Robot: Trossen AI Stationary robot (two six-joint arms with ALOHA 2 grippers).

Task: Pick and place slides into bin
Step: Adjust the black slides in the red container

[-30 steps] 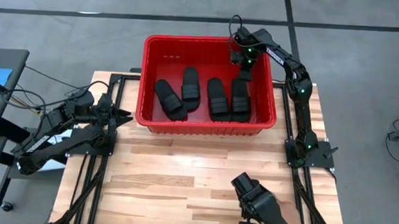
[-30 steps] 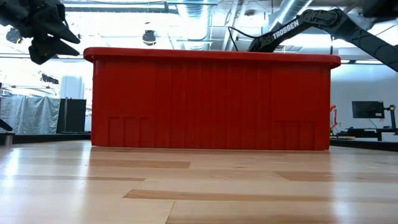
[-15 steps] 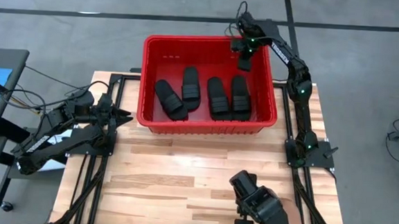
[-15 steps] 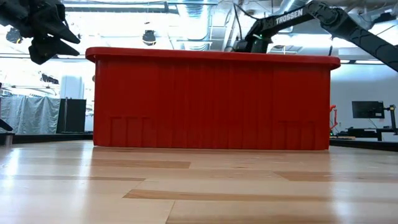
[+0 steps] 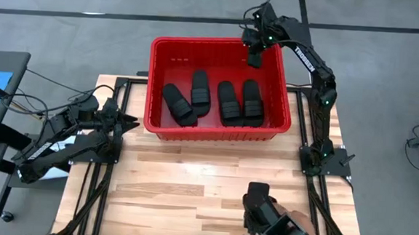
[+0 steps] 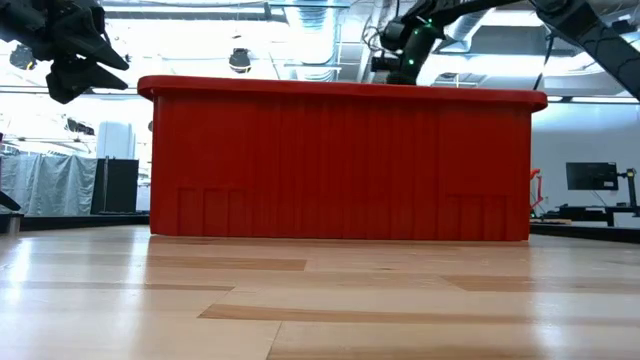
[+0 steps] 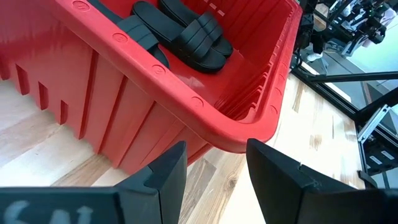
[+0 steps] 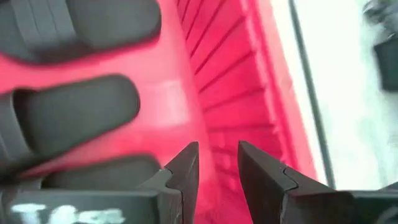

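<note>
Several black slides lie on the bottom of the red bin (image 5: 158, 70): one at the left (image 5: 178, 104), one beside it (image 5: 200, 88), and a pair at the right (image 5: 229, 102) (image 5: 252, 100). My right gripper (image 5: 254, 59) hangs open and empty above the bin's far right corner; it also shows in the right wrist view (image 8: 217, 168) over the bin's wall. My left gripper (image 5: 130, 121) is open and empty by the bin's near left corner, its fingers (image 7: 214, 168) next to the rim (image 7: 205, 109).
The bin stands on the far half of the wooden table (image 5: 191, 182). A dark hand-held device is over the table's near edge. Black frame rails run along both table sides. The near half of the table is bare wood.
My right gripper has risen out of the bin and gone toward the table's far edge, from just above the rightmost slide to above the bin's far right corner. The slides and the bin have stayed put.
</note>
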